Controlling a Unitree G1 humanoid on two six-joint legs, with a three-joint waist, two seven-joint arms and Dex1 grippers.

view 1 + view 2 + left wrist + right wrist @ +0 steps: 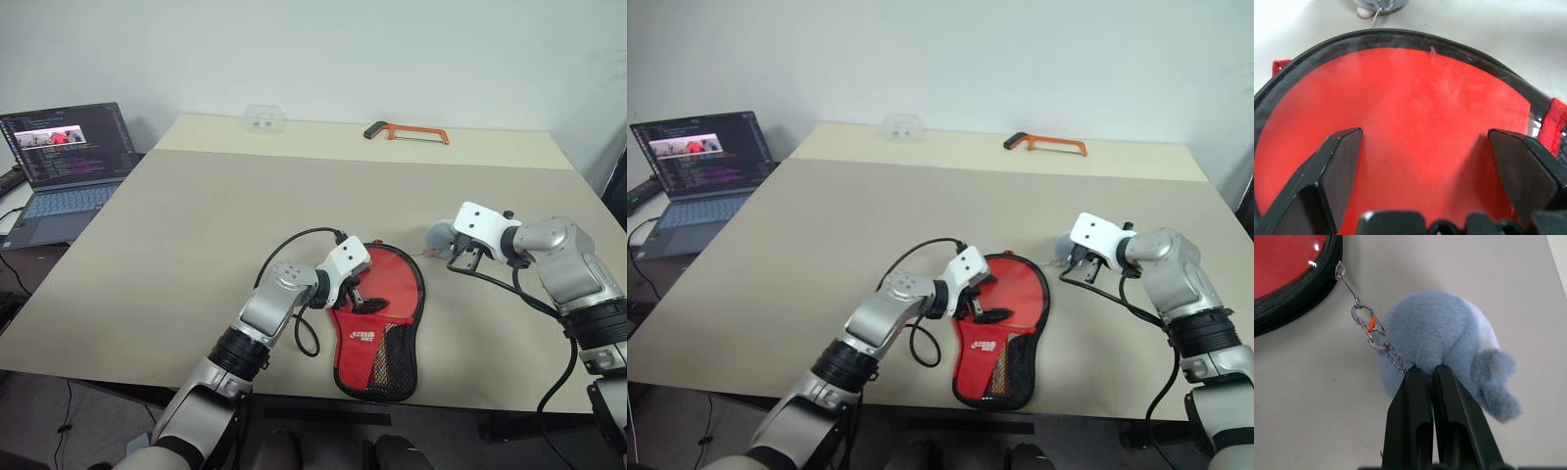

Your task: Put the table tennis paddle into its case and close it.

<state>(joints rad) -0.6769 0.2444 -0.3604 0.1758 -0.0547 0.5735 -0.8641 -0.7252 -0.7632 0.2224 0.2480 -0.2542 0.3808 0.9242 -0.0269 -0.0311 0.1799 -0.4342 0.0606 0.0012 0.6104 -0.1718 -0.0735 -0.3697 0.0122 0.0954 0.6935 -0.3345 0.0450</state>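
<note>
The case (pixel 397 357) lies flat near the table's front edge, with its red and mesh side up. The table tennis paddle (pixel 1410 107) is inside it, its red face showing through the clear panel. My left gripper (pixel 366 302) hovers open over the round part of the case, one finger (pixel 1339 166) on each side of the red face. My right gripper (pixel 1425 369) is shut. Its tips rest at the edge of a blue-grey plush charm (pixel 1449 333), where the bead chain ends. A carabiner (pixel 1369 328) links that chain to the zip pull (pixel 1340 269) on the case's rim.
An orange hacksaw (pixel 407 132) and a small clear plastic piece (pixel 263 119) lie at the table's far edge. An open laptop (pixel 64 162) sits on a side desk to the left. The case's handle end is close to the table's front edge (pixel 441 401).
</note>
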